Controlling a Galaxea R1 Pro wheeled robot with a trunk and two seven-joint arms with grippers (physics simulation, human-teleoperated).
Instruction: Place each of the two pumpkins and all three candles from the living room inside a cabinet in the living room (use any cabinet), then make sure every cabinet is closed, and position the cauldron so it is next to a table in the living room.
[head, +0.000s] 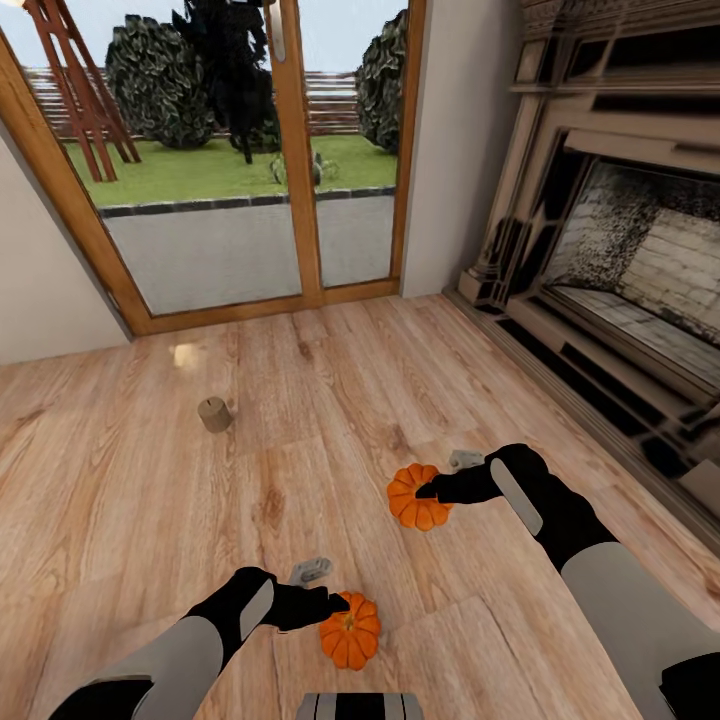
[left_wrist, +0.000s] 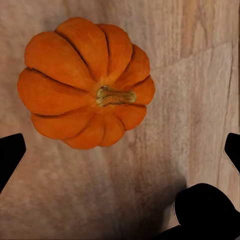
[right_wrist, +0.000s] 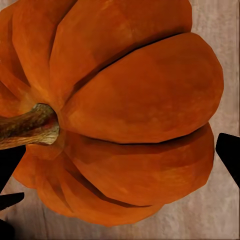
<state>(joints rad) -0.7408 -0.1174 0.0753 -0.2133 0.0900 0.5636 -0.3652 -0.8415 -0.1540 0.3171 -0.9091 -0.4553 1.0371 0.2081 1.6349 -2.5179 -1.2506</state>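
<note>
**Both arms low over the two pumpkins on the floor**

The left gripper (head: 335, 605) has its jaws spread wide; in the left wrist view the dark fingertips (left_wrist: 10, 155) sit at opposite edges of the picture with bare floor between them and nothing held. The near pumpkin (head: 350, 630) lies just beyond the tips, stem up, resting on the wooden floor (head: 150, 500); from the wrist camera it appears whole, off to one side of the gap (left_wrist: 85, 82).

The right gripper (head: 428, 491) also has its jaws apart. In the right wrist view its fingertips (right_wrist: 229, 155) stand to either side of the far pumpkin (right_wrist: 125, 110), which looms very close between them, its stem pointing sideways. Whether the pads touch the rind cannot be told. In the head view that pumpkin (head: 412, 505) sits on the floor, partly under the black hand.

Well apart, toward the glass doors (head: 250, 180), a single candle (head: 214, 414) lies on the floor. A fireplace (head: 620, 250) lines the right wall.
</note>
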